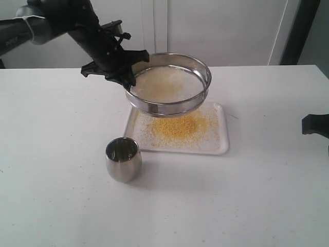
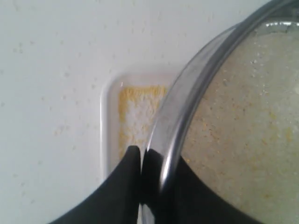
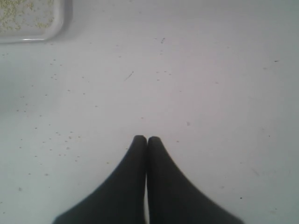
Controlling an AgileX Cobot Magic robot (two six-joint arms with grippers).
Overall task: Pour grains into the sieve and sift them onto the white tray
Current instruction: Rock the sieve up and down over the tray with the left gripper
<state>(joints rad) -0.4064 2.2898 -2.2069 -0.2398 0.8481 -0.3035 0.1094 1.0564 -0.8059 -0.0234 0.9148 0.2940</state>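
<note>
Starting nearest, a steel cup [image 1: 123, 158] is found upright before the white tray [image 1: 220, 148]; off to the side the right gripper [image 3: 147, 138] is parked, closed on nothing. On the tray fine yellow grains [image 1: 177, 126] are heaped. Above, the sieve [image 1: 169, 107], pale grains inside, is pinched by its rim in the left gripper [image 2: 142, 151]; it is best kept level and centred while shaken.

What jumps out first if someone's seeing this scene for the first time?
The shiny sieve, clamped at its rim by the left pincer, hangs over the white tray. Below it, a bright yellow heap of grains lies mid-tray. A steel cup stands in front of the tray.
</note>
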